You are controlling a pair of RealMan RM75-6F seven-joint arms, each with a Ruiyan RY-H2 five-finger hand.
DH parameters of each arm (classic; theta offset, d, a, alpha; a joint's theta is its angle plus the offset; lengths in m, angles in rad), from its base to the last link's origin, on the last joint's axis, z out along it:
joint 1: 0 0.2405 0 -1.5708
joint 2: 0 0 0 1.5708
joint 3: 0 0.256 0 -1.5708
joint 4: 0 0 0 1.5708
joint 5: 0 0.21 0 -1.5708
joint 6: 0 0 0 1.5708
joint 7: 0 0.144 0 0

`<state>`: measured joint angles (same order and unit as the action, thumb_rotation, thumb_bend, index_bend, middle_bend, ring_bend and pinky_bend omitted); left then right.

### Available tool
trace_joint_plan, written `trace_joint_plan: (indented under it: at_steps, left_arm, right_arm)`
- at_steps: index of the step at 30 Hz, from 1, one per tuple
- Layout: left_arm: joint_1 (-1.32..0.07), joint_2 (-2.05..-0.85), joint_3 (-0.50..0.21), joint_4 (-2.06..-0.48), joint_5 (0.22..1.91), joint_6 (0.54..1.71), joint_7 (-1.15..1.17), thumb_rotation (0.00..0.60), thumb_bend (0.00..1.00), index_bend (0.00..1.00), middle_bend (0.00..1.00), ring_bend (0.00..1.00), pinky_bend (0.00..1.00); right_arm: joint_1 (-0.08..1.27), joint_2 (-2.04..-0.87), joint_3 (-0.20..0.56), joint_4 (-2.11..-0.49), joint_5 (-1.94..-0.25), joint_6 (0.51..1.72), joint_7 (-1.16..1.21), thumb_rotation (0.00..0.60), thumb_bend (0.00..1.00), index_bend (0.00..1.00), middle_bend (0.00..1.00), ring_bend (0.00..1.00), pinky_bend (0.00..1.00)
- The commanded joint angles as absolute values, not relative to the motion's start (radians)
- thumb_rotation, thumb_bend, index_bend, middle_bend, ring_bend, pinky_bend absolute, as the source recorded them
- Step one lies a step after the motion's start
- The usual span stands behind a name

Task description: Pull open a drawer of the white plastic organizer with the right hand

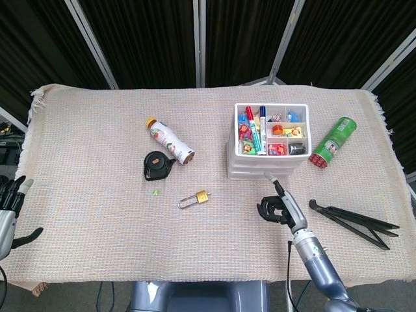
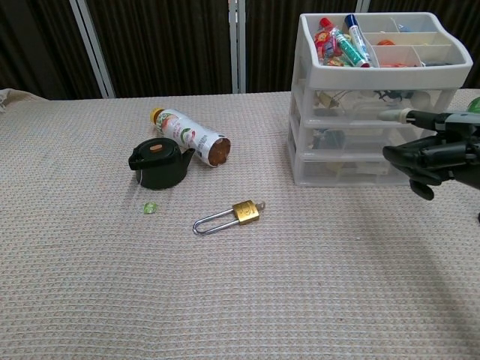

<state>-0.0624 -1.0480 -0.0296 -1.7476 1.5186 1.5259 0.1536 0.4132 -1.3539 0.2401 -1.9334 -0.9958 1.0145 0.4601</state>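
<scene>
The white plastic organizer (image 1: 260, 168) (image 2: 352, 90) stands right of the table's middle, its top tray full of markers and small items, its three drawers all closed. My right hand (image 1: 279, 205) (image 2: 435, 154) hovers just in front of the drawers, one finger stretched toward the upper drawer front, the others curled in, holding nothing. In the chest view the stretched fingertip (image 2: 390, 115) lies against or just before the top drawer; contact is unclear. My left hand (image 1: 12, 208) hovers at the table's left edge, fingers spread, empty.
A brass padlock (image 1: 195, 198) (image 2: 232, 215), a black round case (image 1: 158, 166) (image 2: 157, 163) and a lying bottle (image 1: 170, 141) (image 2: 189, 135) sit left of the organizer. A green can (image 1: 335, 141) and a folded black tripod (image 1: 354, 221) lie to its right.
</scene>
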Motion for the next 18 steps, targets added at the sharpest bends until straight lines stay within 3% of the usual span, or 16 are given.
trace_joint_plan:
  at_steps: [1, 18]
  left_arm:
    - [-0.062, -1.048, -0.029, -1.748, 1.519, 1.526, 0.155, 0.600, 0.10, 0.00, 0.00, 0.00, 0.00]
    - [-0.061, -1.041, -0.031, -1.753, 1.510, 1.523, 0.162, 0.600, 0.10, 0.00, 0.00, 0.00, 0.00]
  right_arm:
    - [0.421, -1.367, 0.244, -1.923, -0.979, 1.008, 0.446, 0.600, 0.38, 0.01, 0.74, 0.84, 0.75]
    - [0.439, -1.416, 0.288, -1.889, -0.930, 0.996, 0.439, 0.600, 0.38, 0.00, 0.73, 0.83, 0.74]
